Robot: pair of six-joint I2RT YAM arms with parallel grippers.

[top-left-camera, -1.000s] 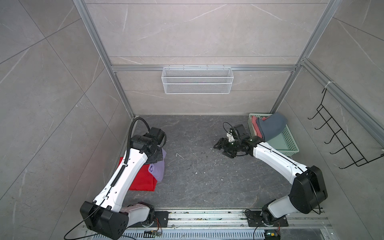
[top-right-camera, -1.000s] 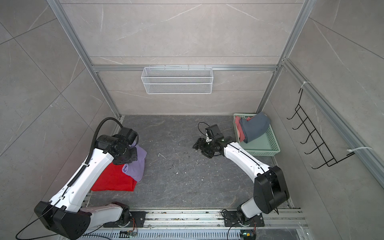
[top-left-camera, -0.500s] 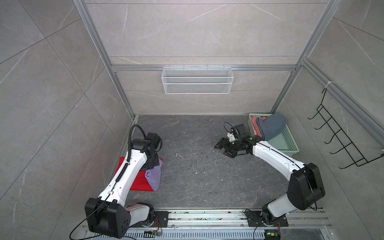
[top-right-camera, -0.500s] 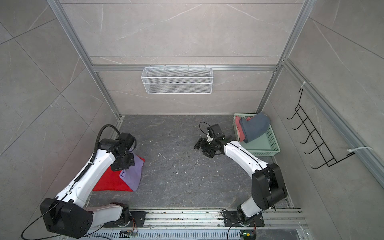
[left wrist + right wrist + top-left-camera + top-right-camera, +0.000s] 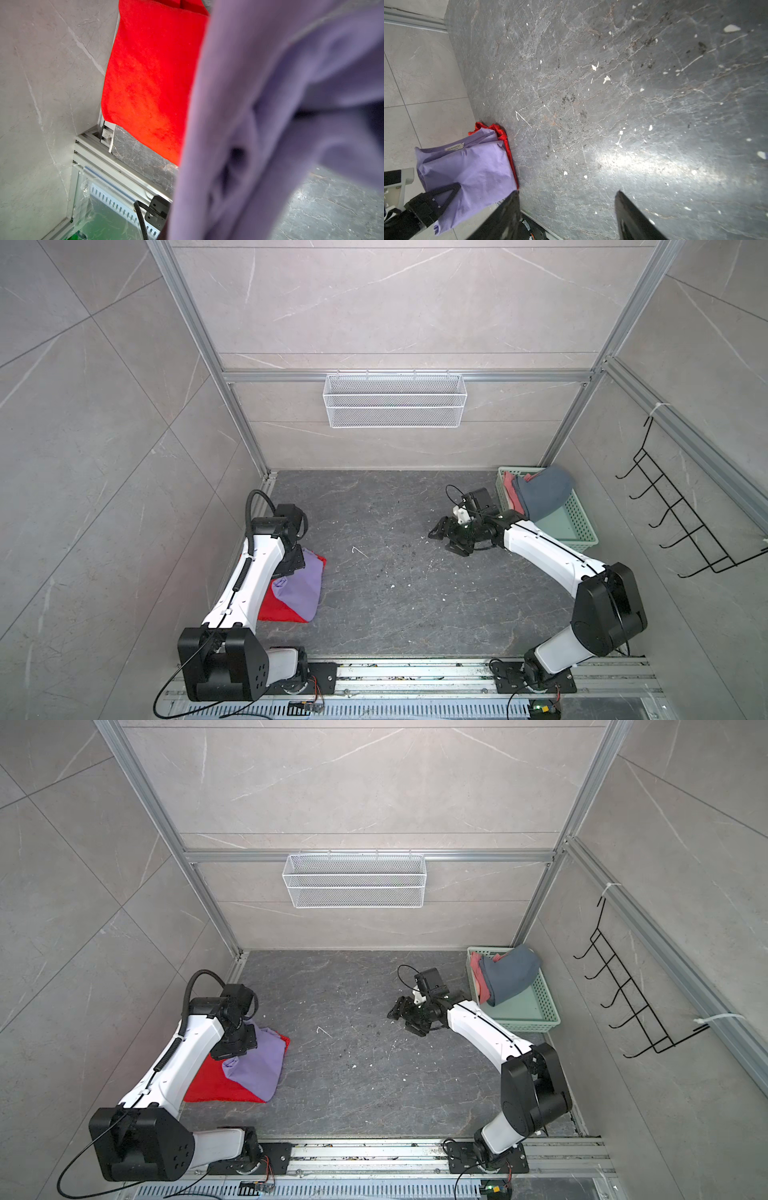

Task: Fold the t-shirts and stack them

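Bright, even light; top views sharp, wrist views mixed.
I saw both top views crisp, with faint shadows under the arms and the walls bowing toward the edges. In the left wrist view the lilac t-shirt (image 5: 270, 124) filled the lens, out of focus, beside an oversaturated red t-shirt (image 5: 149, 83). In the right wrist view a white glare streak crossed the dark tabletop (image 5: 654, 164).

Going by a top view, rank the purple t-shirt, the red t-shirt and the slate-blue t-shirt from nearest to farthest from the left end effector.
1. Purple t-shirt: bunched and pinched in the left end effector, on the left side.
2. Red t-shirt: lying flat under the purple one, also on the left.
3. Slate-blue t-shirt: across the scene, in the green basket at the far right corner.
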